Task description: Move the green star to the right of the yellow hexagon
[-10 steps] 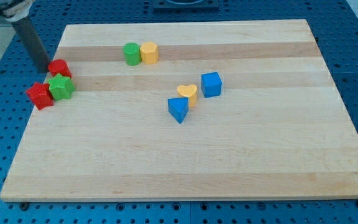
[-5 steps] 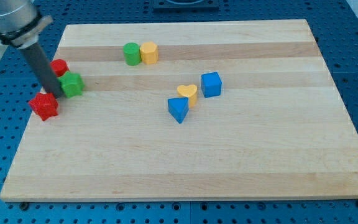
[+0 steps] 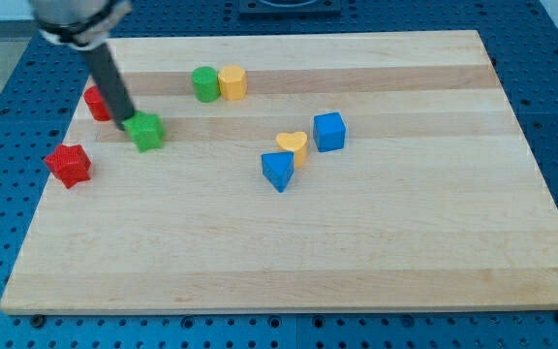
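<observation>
The green star (image 3: 146, 130) lies on the wooden board (image 3: 289, 242) at the view's left. My tip (image 3: 127, 122) touches the star's upper left side. The yellow hexagon (image 3: 232, 82) sits near the view's top, to the upper right of the star, with a green cylinder (image 3: 204, 83) touching its left side.
A red block (image 3: 96, 102) lies just left of the rod, partly hidden by it. A red star (image 3: 69, 164) lies at the board's left edge. A yellow heart (image 3: 294, 145), a blue cube (image 3: 328, 131) and a blue triangular block (image 3: 278, 171) cluster near the middle.
My tip has swept down and to the right, pushing the green star rightward away from the two red blocks. The red star has slid a little down.
</observation>
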Robot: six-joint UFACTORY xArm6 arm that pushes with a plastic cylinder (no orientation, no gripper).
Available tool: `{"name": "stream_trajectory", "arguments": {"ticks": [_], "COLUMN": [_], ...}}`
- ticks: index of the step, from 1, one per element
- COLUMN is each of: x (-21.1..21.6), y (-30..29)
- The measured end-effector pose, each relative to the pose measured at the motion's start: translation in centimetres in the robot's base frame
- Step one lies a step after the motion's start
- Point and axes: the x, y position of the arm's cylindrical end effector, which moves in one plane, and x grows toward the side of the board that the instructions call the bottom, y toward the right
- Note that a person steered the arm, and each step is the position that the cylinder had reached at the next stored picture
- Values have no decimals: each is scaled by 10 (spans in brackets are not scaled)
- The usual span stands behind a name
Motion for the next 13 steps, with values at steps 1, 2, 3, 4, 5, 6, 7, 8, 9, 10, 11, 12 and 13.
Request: {"name": "stream_trajectory", "arguments": {"ticks": [1, 2, 3, 4, 5, 6, 7, 8, 9, 10, 11, 12, 13], "x": [0, 0, 15, 23, 23, 23, 24, 39, 55, 54, 22, 1, 1], "y": [-4, -41, -50, -31, 22, 54, 30, 15, 22, 50, 80, 116, 126]}}
